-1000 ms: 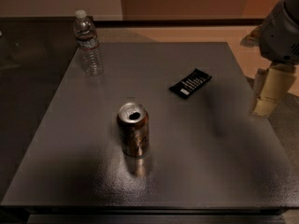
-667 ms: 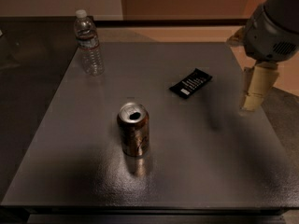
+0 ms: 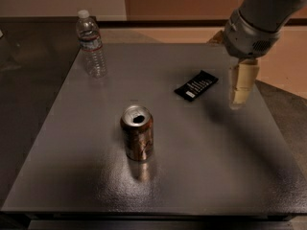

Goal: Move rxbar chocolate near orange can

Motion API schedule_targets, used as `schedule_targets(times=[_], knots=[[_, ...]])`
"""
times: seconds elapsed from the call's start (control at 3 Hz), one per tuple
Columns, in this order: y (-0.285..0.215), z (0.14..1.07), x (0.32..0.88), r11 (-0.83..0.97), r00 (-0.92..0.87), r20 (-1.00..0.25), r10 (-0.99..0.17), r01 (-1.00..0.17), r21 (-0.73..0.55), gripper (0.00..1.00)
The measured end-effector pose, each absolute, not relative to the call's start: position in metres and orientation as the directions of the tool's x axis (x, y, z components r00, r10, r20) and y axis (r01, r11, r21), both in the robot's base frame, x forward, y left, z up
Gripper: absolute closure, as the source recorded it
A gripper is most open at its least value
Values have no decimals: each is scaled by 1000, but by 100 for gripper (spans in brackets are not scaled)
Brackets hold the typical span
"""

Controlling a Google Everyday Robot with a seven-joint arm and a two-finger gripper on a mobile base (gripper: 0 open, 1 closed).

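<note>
The rxbar chocolate (image 3: 195, 85) is a flat black wrapper with white text, lying at an angle on the grey table (image 3: 216, 166), right of centre. The orange can (image 3: 137, 133) stands upright with its silver top open, nearer the front and to the left of the bar. My gripper (image 3: 238, 101) hangs from the grey arm at the right, pointing down over the table. It is just right of the bar and apart from it, and holds nothing that I can see.
A clear plastic water bottle (image 3: 91, 44) stands upright at the table's back left corner. The table's right edge runs close beside the gripper. Dark floor lies to the left, tan floor behind.
The arm and gripper have moved left from past the table's right edge to over the table, closer to the bar. The bar, can and bottle have not moved.
</note>
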State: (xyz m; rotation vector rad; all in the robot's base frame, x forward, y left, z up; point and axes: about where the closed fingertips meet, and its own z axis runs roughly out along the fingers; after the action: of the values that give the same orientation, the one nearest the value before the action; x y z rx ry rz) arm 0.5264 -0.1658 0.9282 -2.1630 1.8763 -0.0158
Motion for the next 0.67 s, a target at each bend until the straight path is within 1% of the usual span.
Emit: schedule_targets(times=[0.67], knots=[[-144, 893, 567, -285, 313, -170, -935, -944, -168, 0]])
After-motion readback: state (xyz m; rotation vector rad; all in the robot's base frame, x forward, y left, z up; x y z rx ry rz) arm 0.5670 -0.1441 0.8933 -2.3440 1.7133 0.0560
